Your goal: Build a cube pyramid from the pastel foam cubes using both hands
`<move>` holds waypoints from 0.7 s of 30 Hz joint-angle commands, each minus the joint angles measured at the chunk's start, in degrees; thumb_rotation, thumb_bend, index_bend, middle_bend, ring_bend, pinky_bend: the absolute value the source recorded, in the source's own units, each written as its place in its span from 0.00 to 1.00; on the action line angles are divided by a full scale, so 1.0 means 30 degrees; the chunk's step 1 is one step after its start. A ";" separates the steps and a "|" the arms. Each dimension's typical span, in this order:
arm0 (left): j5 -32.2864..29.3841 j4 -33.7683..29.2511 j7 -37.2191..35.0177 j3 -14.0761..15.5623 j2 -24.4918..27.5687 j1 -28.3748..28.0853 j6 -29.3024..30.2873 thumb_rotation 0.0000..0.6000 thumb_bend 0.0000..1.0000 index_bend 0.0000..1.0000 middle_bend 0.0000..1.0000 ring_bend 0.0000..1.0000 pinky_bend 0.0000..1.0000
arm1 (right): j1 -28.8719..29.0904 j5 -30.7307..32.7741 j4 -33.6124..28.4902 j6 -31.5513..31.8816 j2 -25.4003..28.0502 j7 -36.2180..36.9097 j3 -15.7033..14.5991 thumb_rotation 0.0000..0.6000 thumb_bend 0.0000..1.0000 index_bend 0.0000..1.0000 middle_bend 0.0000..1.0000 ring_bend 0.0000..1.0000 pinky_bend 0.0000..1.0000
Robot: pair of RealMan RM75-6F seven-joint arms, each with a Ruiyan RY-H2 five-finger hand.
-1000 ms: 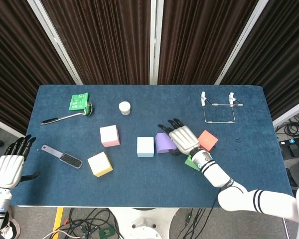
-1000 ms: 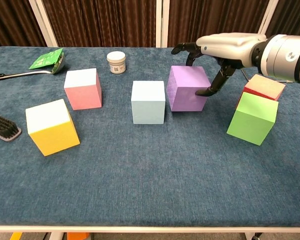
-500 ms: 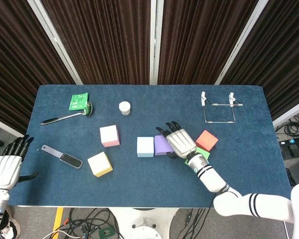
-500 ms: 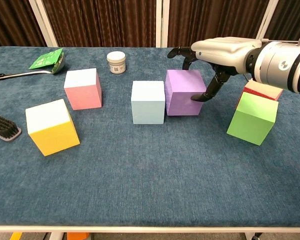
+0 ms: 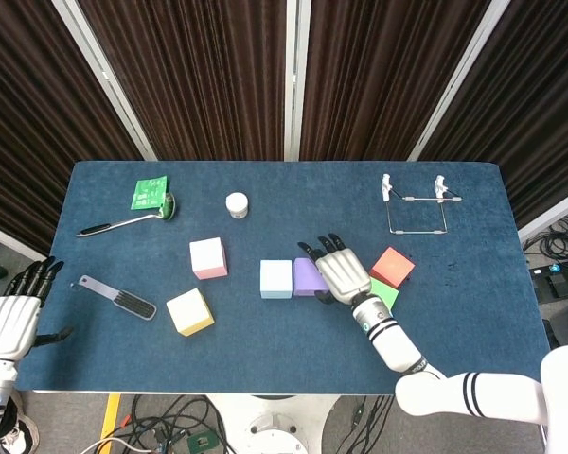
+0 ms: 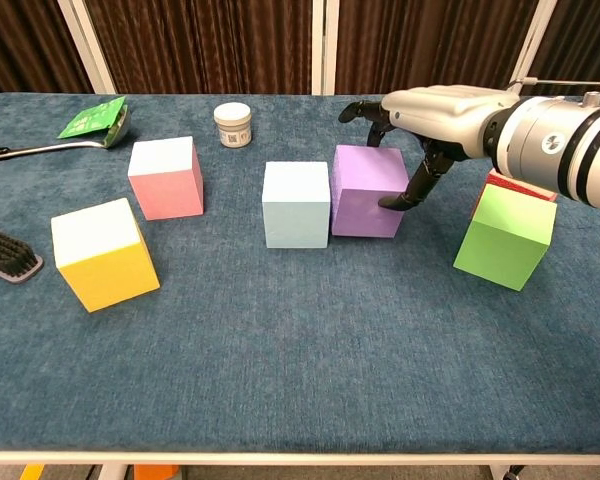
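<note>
Change: purple cube (image 6: 368, 190) has slid leftward since the earlier frames and now sits flush against the light blue cube (image 6: 297, 203); the right robot hand (image 6: 412, 128) has followed it across.
Worktop: blue worktop (image 6: 310, 350) fills the frame and carries every cube, with the building row forming at centre.
Right robot hand: draped over the purple cube's top, fingers (image 6: 366, 108) spread past its far edge and thumb pressed on its front face; it looks to be pushing sideways rather than lifting, so the base row closes up without a gap.
Left robot hand: left robot hand (image 5: 9, 322) hangs at the lower left corner of the head view, off the worktop edge, fingers apart and holding nothing, seemingly waiting its turn.
Yellow cube: yellow cube (image 6: 103, 254) sits lower left, turned at an angle, well apart from the row.
Green cube: green cube (image 6: 506, 236) sits right of centre, touching the red cube (image 6: 523, 178) behind it; both are likely kept close for the right robot hand.
Pink cube: pink cube (image 6: 165, 177) stands left of the light blue cube with a gap, a probable third base piece.
Brush: brush (image 5: 119, 298) lies at left, unused.
Spoon: spoon (image 5: 128, 221) lies upper left beside a green packet (image 5: 150, 192).
Jar: small white jar (image 6: 232, 124) stands behind the row, top centre.
</note>
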 commanded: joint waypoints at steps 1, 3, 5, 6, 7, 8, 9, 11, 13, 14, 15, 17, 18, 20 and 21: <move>0.0001 0.0025 -0.0052 0.0017 0.0000 0.0021 0.0009 1.00 0.00 0.05 0.03 0.02 0.14 | 0.0070 0.0494 -0.0181 0.0150 -0.0078 -0.0306 0.0050 1.00 0.22 0.00 0.52 0.06 0.00; 0.0001 0.0068 -0.0089 0.0027 -0.0025 0.0021 -0.0009 1.00 0.00 0.05 0.03 0.02 0.14 | 0.0115 0.0680 -0.0288 0.0152 -0.0091 -0.0370 0.0085 1.00 0.22 0.00 0.52 0.06 0.00; 0.0000 0.0104 -0.0124 0.0028 -0.0047 0.0015 -0.0025 1.00 0.00 0.05 0.03 0.02 0.14 | 0.0152 0.0869 -0.0400 0.0129 -0.0080 -0.0355 0.0155 1.00 0.22 0.00 0.52 0.06 0.00; 0.0003 0.0129 -0.0153 0.0019 -0.0062 0.0009 -0.0023 1.00 0.00 0.05 0.03 0.02 0.14 | 0.0190 0.0996 -0.0462 0.0118 -0.0059 -0.0377 0.0199 1.00 0.22 0.00 0.52 0.06 0.00; 0.0010 0.0148 -0.0171 0.0011 -0.0074 0.0005 -0.0013 1.00 0.00 0.05 0.03 0.02 0.14 | 0.0224 0.1101 -0.0495 0.0119 -0.0047 -0.0417 0.0228 1.00 0.22 0.00 0.52 0.06 0.00; 0.0016 0.0163 -0.0190 0.0005 -0.0085 0.0004 -0.0001 1.00 0.00 0.05 0.03 0.02 0.14 | 0.0267 0.1219 -0.0516 0.0130 -0.0043 -0.0475 0.0259 1.00 0.22 0.00 0.52 0.06 0.00; 0.0033 0.0178 -0.0212 0.0006 -0.0101 0.0006 0.0016 1.00 0.00 0.05 0.03 0.02 0.14 | 0.0316 0.1400 -0.0540 0.0163 -0.0052 -0.0568 0.0284 1.00 0.22 0.00 0.52 0.06 0.00; 0.0055 0.0203 -0.0233 0.0014 -0.0117 0.0010 0.0030 1.00 0.00 0.05 0.03 0.02 0.14 | 0.0387 0.1679 -0.0539 0.0241 -0.0113 -0.0706 0.0321 1.00 0.22 0.00 0.52 0.07 0.00; 0.0056 0.0240 -0.0273 0.0032 -0.0126 0.0023 0.0024 1.00 0.00 0.05 0.03 0.02 0.14 | 0.0441 0.1969 -0.0499 0.0449 -0.0263 -0.0898 0.0330 1.00 0.22 0.00 0.52 0.07 0.00; 0.0052 0.0260 -0.0289 0.0037 -0.0135 0.0032 0.0029 1.00 0.00 0.05 0.03 0.02 0.14 | 0.0458 0.2060 -0.0479 0.0557 -0.0347 -0.0985 0.0324 1.00 0.22 0.00 0.52 0.07 0.00; 0.0055 0.0303 -0.0293 0.0039 -0.0166 0.0047 0.0055 1.00 0.00 0.05 0.03 0.02 0.14 | 0.0485 0.2163 -0.0474 0.0635 -0.0430 -0.1077 0.0309 1.00 0.22 0.00 0.52 0.07 0.00; 0.0088 0.0356 -0.0311 0.0065 -0.0198 0.0064 0.0076 1.00 0.00 0.05 0.03 0.02 0.14 | 0.0540 0.2314 -0.0497 0.0670 -0.0506 -0.1181 0.0304 1.00 0.22 0.00 0.52 0.07 0.00; 0.0110 0.0374 -0.0349 0.0090 -0.0207 0.0072 0.0070 1.00 0.00 0.05 0.03 0.02 0.14 | 0.0581 0.2418 -0.0499 0.0669 -0.0541 -0.1236 0.0308 1.00 0.22 0.00 0.52 0.07 0.00; 0.0121 0.0411 -0.0399 0.0107 -0.0225 0.0081 0.0066 1.00 0.00 0.05 0.03 0.02 0.14 | 0.0656 0.2595 -0.0488 0.0686 -0.0587 -0.1357 0.0319 1.00 0.22 0.00 0.52 0.07 0.00; 0.0122 0.0436 -0.0436 0.0113 -0.0240 0.0089 0.0069 1.00 0.00 0.05 0.03 0.02 0.14 | 0.0715 0.2706 -0.0477 0.0684 -0.0623 -0.1438 0.0329 1.00 0.22 0.00 0.52 0.07 0.00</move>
